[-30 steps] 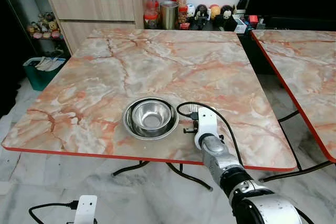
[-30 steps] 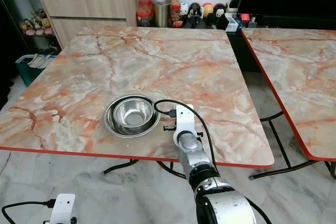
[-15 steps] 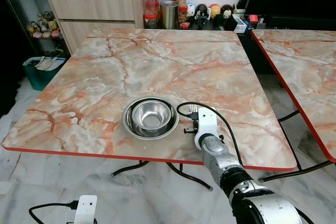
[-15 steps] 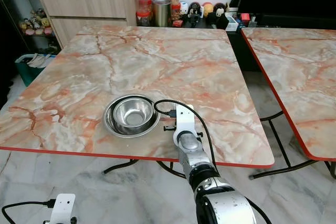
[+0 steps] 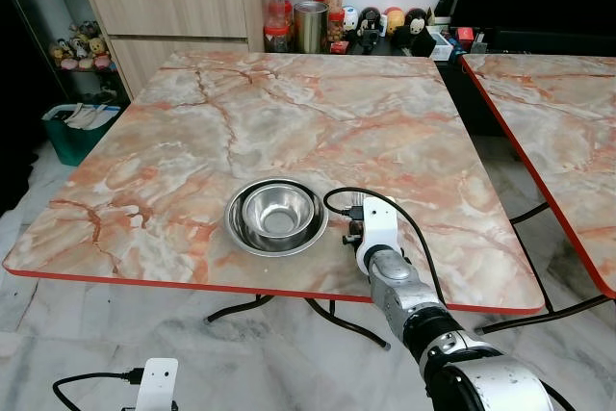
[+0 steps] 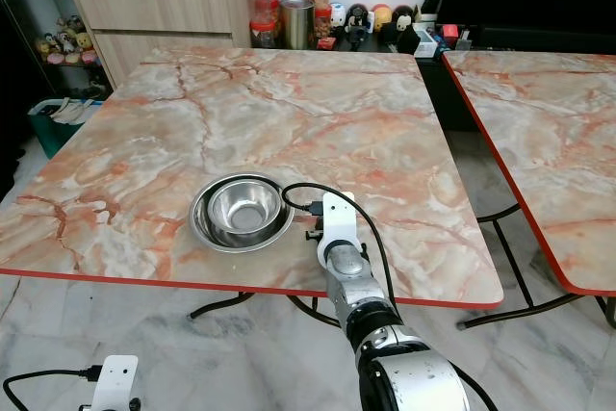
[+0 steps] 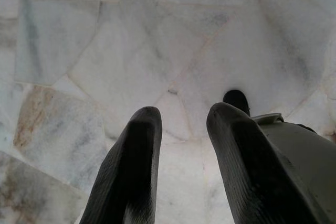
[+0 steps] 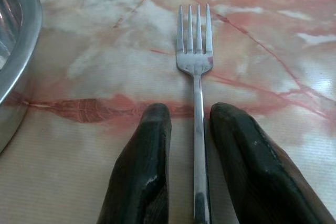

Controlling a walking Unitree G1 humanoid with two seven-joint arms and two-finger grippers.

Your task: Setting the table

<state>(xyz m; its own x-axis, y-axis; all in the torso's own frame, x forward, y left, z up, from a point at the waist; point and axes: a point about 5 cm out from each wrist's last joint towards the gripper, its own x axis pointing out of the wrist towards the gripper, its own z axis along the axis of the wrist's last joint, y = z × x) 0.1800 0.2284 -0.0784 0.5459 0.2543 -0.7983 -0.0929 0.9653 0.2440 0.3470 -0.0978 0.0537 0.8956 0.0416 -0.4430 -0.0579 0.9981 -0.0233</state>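
A square table with a pink-and-cream marbled top and a red edge [image 5: 192, 122] stands before the robot; near its front edge sits a shiny round steel bowl nested in a wider steel dish [image 5: 276, 216]; at about three o'clock from the bowl, just beside its rim, the right gripper [image 8: 190, 129] rests low over the tabletop at the end of the silver right arm [image 5: 414, 310], with a black cable [image 5: 404, 228] looping over the wrist. In the right wrist view a slim silver four-tined fork [image 8: 195, 72] lies flat on the marble with its tines pointing away from the gripper and its handle running back between the two black fingers [image 8: 144, 166]; the fingers stand parted on either side of the handle, and whether they touch it cannot be told; the bowl's rim [image 8: 18, 56] shows close by the fork. The left gripper [image 7: 181, 129] hangs idle over the pale marble floor [image 7: 105, 51], its fingers apart and holding nothing. At twelve o'clock beyond the table stands a light wooden drawer cabinet [image 5: 178, 16] beside a row of red-lidded jars and small figurines [image 5: 327, 7]; at three o'clock a second marbled table [image 5: 558, 132] stands apart.
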